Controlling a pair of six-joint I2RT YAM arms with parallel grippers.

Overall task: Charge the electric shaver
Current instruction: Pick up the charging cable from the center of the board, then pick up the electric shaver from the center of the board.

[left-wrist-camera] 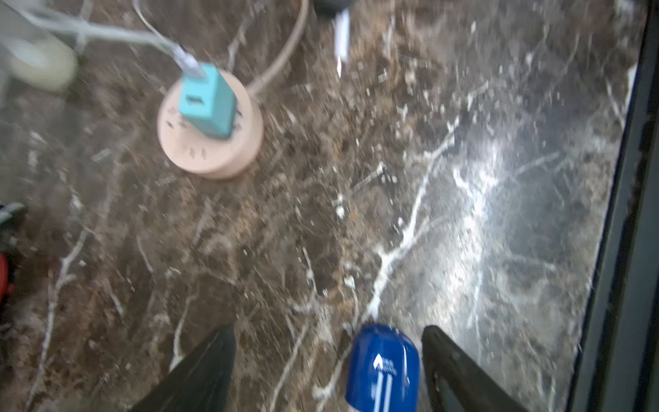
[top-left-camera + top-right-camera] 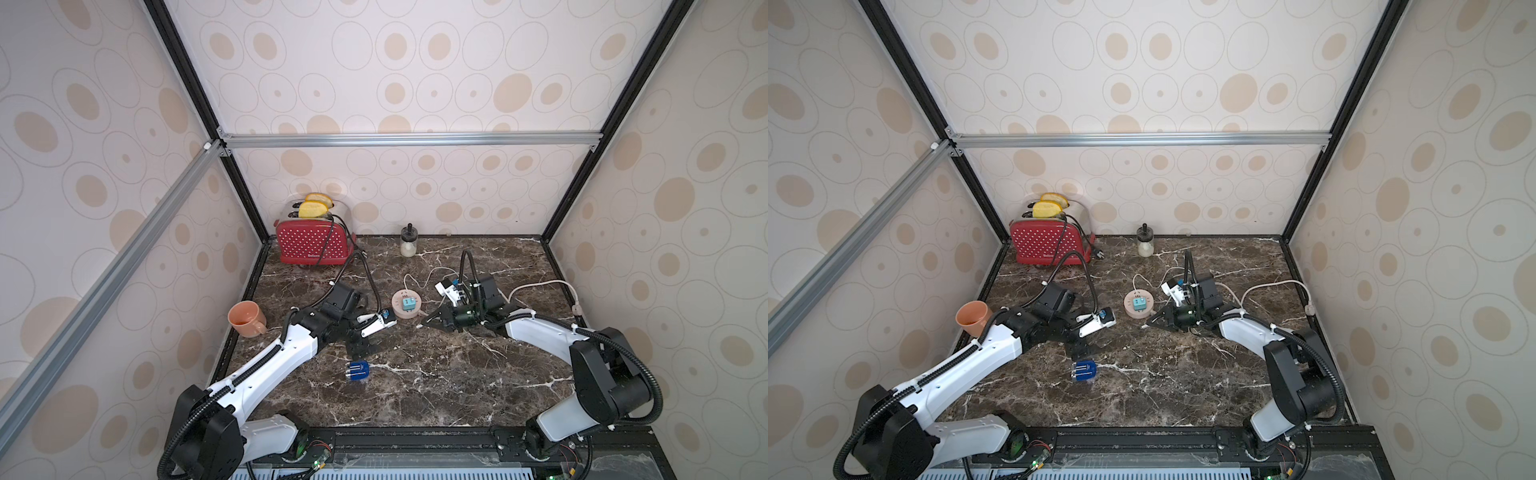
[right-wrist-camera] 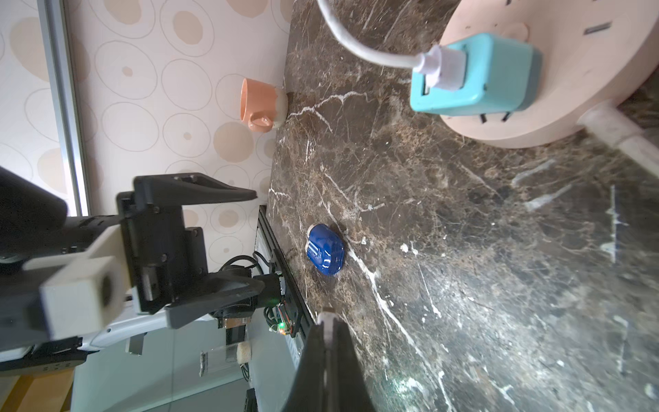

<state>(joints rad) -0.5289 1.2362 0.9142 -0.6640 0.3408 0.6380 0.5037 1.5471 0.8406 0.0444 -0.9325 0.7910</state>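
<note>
- left tool (image 1: 326, 335) has its fingers spread wide and grasps nothing
- electric shaver (image 2: 356, 371) lies flat on the tabletop (image 2: 457, 374), towards the front left, white line marks up
- in the left wrist view the shaver sits between the two black fingers (image 1: 460, 371), closer to one; contact can't be told through the blur
- right tool (image 3: 326, 321) is clenched on a white plug (image 3: 327, 315) whose tip pokes out past the fingertips
- right tool is low over the tabletop, just beside the pink socket hub (image 2: 399, 312) and well apart from the shaver
- teal adapter (image 2: 409, 303) is plugged upright into the hub, with a white cable (image 3: 356, 46) going into its side
- orange mug (image 2: 246, 318) stands at the left edge
- red toaster (image 2: 311, 245) with bread and a small jar (image 2: 408, 243) stand along the back wall
</note>
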